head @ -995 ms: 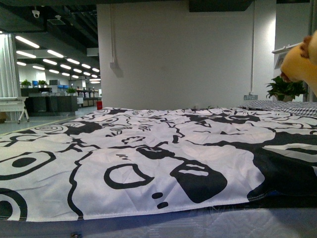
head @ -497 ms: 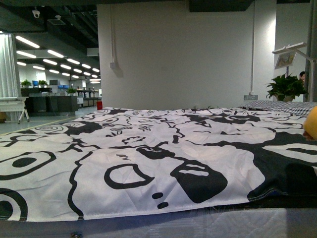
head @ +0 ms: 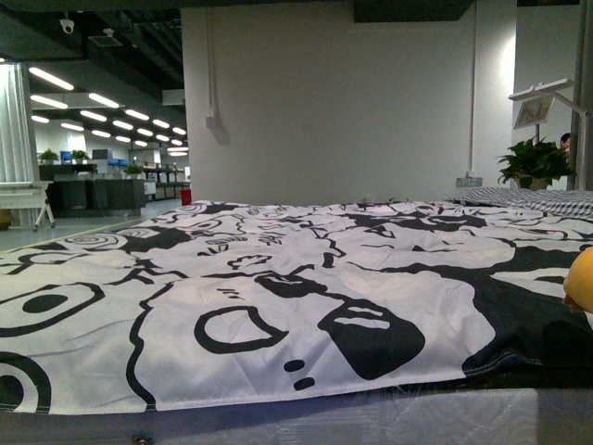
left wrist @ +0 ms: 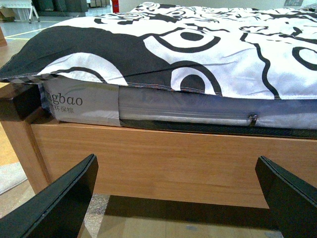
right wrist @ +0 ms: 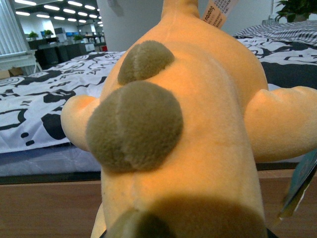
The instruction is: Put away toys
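One orange plush toy (right wrist: 198, 124) beside bed (head: 278, 278)

Front cam sits low, about level with the bed top, looking across the patterned blanket (head: 278, 278) to a white wall (head: 324, 102). Left wrist cam is lower still, close to the wooden bed frame (left wrist: 163, 158), facing its side. Right wrist cam is right up on a plush toy (right wrist: 198, 139) — blanket shows in all three

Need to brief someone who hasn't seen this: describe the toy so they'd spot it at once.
Start from the bed with the black-and-white quilt. At the front view's right edge the toy shows partly; the right wrist view shows it close. It is the only orange-yellow plush thing, with round brown patches, against that fabric.
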